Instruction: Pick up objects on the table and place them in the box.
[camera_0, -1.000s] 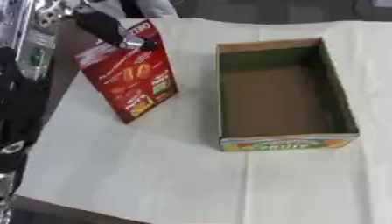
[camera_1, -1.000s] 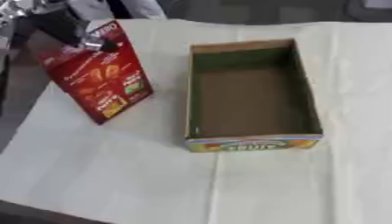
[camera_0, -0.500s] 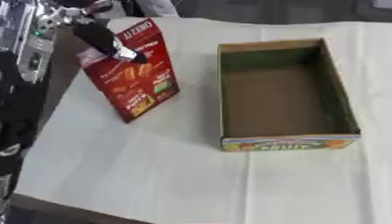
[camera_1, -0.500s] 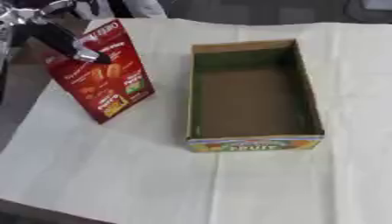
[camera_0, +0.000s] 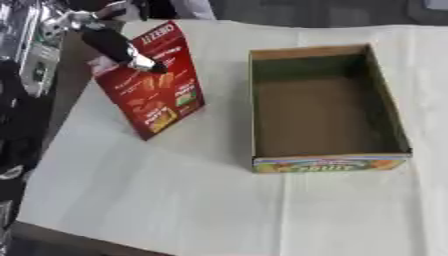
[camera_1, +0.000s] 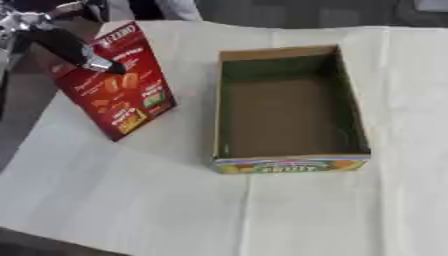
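left hand (camera_0: 109, 40) fingers straight on tilted red packet (camera_0: 157, 87), should curl round it before lifting to box (camera_0: 325, 107)

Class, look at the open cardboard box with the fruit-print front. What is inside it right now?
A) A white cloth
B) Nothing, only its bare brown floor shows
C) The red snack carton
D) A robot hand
B: the open cardboard box with the fruit-print front shows only its bare brown floor, while the red snack carton stands outside it to the left on the white tablecloth, with the robot's left hand at its top.
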